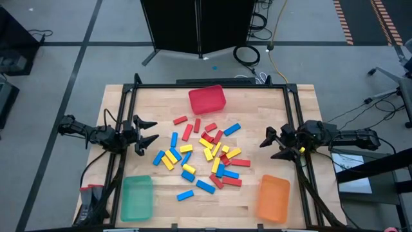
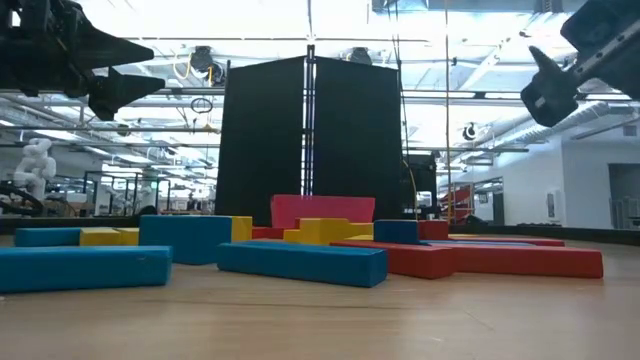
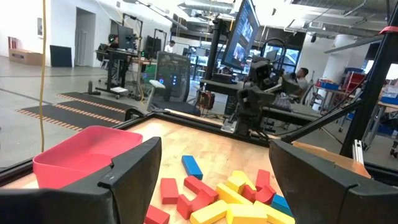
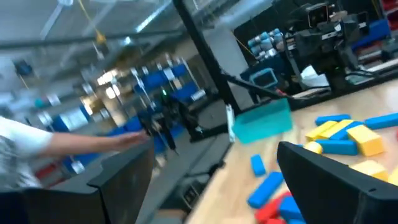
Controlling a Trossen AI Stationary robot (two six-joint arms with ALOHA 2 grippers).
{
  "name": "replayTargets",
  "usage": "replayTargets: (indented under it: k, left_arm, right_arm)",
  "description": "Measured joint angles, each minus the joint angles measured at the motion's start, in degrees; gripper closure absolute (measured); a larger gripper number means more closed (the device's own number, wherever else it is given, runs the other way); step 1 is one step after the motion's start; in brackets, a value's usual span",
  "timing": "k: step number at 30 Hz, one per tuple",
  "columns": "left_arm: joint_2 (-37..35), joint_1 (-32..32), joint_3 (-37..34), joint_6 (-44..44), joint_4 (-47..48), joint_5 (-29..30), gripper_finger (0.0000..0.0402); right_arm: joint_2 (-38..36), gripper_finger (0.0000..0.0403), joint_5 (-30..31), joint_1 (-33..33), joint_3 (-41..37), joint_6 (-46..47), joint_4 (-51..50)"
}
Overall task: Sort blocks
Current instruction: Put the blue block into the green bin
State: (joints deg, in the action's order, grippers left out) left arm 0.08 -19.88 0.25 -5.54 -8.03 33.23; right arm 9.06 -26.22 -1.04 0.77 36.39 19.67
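Observation:
Several dozen red, yellow and blue blocks (image 1: 209, 154) lie flat and scattered on the middle of the wooden table, some piled on each other; they also show in the low view (image 2: 300, 258) and left wrist view (image 3: 227, 196). My left gripper (image 1: 148, 134) hovers open at the pile's left side, above the table (image 2: 135, 68), fingers pointing right toward the blocks (image 3: 214, 180). My right gripper (image 1: 273, 144) hovers open at the pile's right side, raised (image 2: 545, 85), pointing left (image 4: 214, 186). Neither holds anything.
A red bin (image 1: 207, 98) stands at the far middle, a green bin (image 1: 137, 197) at the near left, an orange bin (image 1: 273, 198) at the near right. Black frame rails (image 1: 129, 96) run along the table's sides. A person's sleeve and hand (image 4: 118, 142) show beyond the table.

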Motion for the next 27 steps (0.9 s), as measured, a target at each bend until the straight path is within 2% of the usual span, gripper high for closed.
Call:
replayTargets:
  k: [2, 6, 11, 14, 16, 20, 23, 25, 27]
  left_arm:
    - [-0.01, -0.02, 0.01, 0.00, 0.00, 0.00, 0.0098]
    - [-0.01, 0.00, 0.02, 0.00, 0.00, 0.00, 0.0098]
    - [0.02, -0.02, 0.01, 0.00, -0.02, 0.00, 0.0098]
    - [0.01, 0.04, 0.00, 0.14, -0.66, 0.30, 0.0098]
    - [0.01, 0.04, 0.00, 0.69, -0.63, 1.37, 0.0098]
    - [-0.01, 0.04, 0.01, 0.97, -4.45, 0.99, 0.0098]
    - [0.04, 0.04, 0.00, 1.57, -10.45, 0.22, 0.0098]
    - [0.04, 0.06, 0.02, 1.42, -14.82, -1.53, 0.0098]
    - [0.04, 0.04, 0.37, 1.41, -21.48, -6.78, 0.0098]
  right_arm:
    - [0.00, 0.0067, 2.22, 0.00, -0.01, 4.09, 1.17]
    - [0.00, 0.0067, 11.87, 0.00, 0.01, 11.73, 1.87]
    - [0.02, 0.0067, 15.80, 0.02, 0.01, 17.86, 0.28]
    - [0.02, 0.0067, 25.39, 0.02, 0.01, 25.59, 0.38]
    - [0.07, 0.0067, 32.08, -0.01, -0.01, 30.27, 4.05]
    - [0.02, 0.0067, 37.14, 0.02, 0.50, 24.34, 15.92]
    - [1.47, 0.0067, 41.41, 0.00, 4.86, 15.95, 19.61]
    - [3.60, 0.0067, 41.00, 0.00, 10.06, 9.49, 19.39]
    - [7.56, 0.0067, 38.06, 0.00, 16.36, 2.98, 18.87]
